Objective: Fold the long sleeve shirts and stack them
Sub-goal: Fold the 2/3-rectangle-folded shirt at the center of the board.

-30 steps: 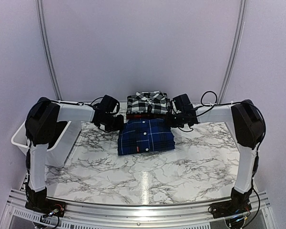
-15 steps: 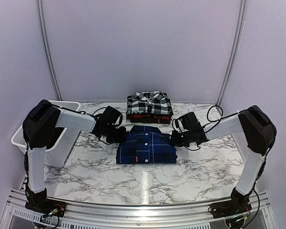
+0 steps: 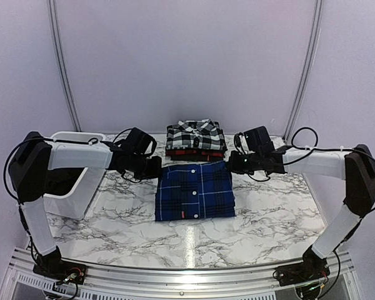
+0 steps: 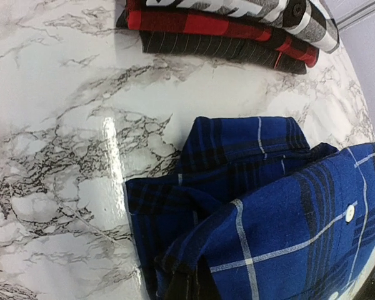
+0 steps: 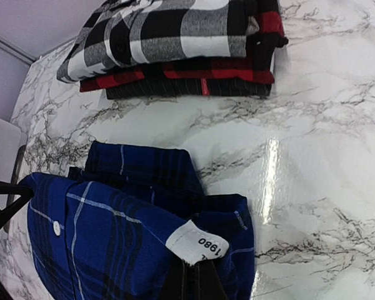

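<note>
Top view: the blue shirt (image 3: 195, 190) lies folded in the middle of the desk (image 3: 269, 215). It is just in front of the stack, where the black-and-white check shirt (image 3: 195, 134) rests on the red-and-black shirt (image 3: 195, 152). The left pincer (image 3: 155, 167) sits at its far left corner and the right pincer (image 3: 230, 164) at its far right corner. The white tub (image 3: 81, 135) stands apart at the left. I judge the shirt light, soft and limp. If it is held at one point only, the fold will sag open, so the two far corners, gripped through all layers, are the good places. The desk looks glossy, so the cloth should also slide easily.

Left wrist view: the blue cloth rises in a bunch toward the camera at the lower edge, and only a dark tip shows there. The left pincer is pressed together, pinching that corner of the blue shirt — I cannot see how many layers.

Right wrist view: dark fingers stand just under a white label (image 5: 197, 242), with blue cloth gathered around them. The right pincer is also pressed together on the shirt's corner — the stack lies well beyond, untouched.
</note>
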`<state>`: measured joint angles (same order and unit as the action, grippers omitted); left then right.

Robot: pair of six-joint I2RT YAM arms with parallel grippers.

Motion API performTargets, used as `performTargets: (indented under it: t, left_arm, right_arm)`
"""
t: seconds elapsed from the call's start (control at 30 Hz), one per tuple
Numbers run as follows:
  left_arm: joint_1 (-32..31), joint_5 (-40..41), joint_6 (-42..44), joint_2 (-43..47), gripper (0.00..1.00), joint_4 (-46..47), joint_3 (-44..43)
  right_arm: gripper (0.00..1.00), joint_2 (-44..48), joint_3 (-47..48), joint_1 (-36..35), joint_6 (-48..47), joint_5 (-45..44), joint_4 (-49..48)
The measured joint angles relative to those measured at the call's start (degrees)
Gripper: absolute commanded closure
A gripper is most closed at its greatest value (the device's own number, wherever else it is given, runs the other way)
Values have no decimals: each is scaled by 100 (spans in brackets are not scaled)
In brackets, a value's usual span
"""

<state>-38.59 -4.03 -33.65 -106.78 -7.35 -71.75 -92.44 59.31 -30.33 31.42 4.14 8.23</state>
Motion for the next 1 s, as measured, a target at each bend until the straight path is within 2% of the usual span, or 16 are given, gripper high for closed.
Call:
performTargets:
  t: [0.23, 0.43, 0.63, 0.73, 0.77, 0.87, 0.93, 1.0]
  left_arm:
    - [236, -20, 197, -365, 100, -153, -809]
    - [614, -203, 444, -1421, 100, -223, -2022]
    - [785, -302, 562, -2111, 100, -404, -2594]
    - [796, -310, 584, -2323, 98, -490, -2723]
    - [796, -313, 586, -2367, 89, -520, -2763]
    - [802, -326, 588, -2426, 69, -638, -2861]
    - [815, -299, 675, -2396, 58, -669, -2881]
    - [828, -188, 660, -2291, 57, -778, -2876]
  right_arm:
    - [100, -684, 562, 341, -260, -46, -70]
    - [100, -1753, 1281, 658, -496, 52, -225]
    - [100, -2371, 1978, 782, -634, 116, -273]
    - [82, -2487, 1987, 785, -675, 133, -284]
    - [75, -2514, 1987, 785, -671, 131, -269]
    - [55, -2518, 1987, 804, -756, 94, -146]
    - [48, -2463, 1987, 813, -796, 33, -33]
    - [47, -2326, 1987, 813, -855, -59, 197]
